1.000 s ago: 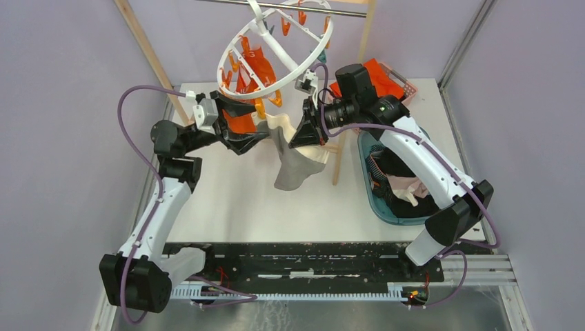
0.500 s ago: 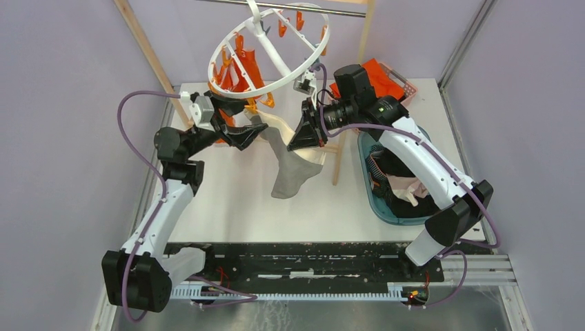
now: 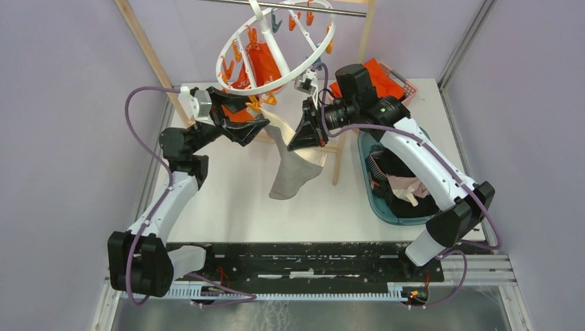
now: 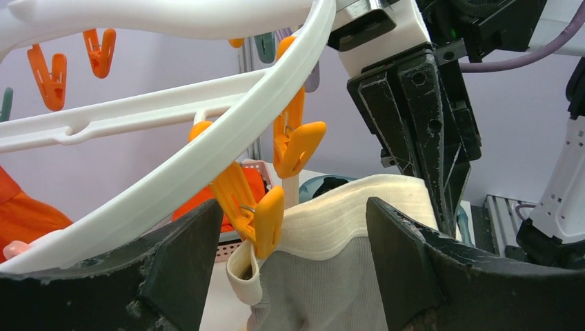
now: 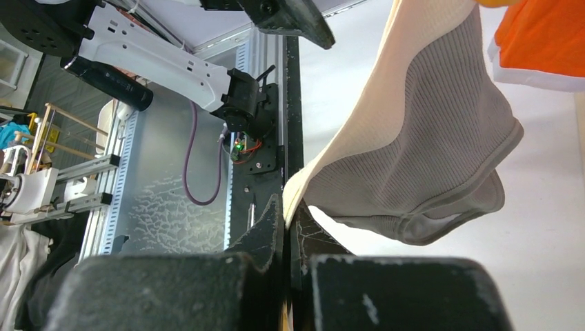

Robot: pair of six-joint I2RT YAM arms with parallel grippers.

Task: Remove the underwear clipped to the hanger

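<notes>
The hanger [image 4: 221, 141] swings a little to the left and then back, and its ring now tips up steeper than before. The orange underwear [image 3: 261, 63] rides along with it and now shows more inside the ring. The left gripper [image 3: 256, 125] sits farther back, closer under the ring, and the left arm [image 3: 169, 200] leans in more. The beige underwear [image 3: 293, 169] is stretched out longer, and its bottom end now hangs lower and more to the left.

Bright, even light with soft shadows; only the right gripper [image 5: 284, 207] close to its lens looks slightly soft.
</notes>
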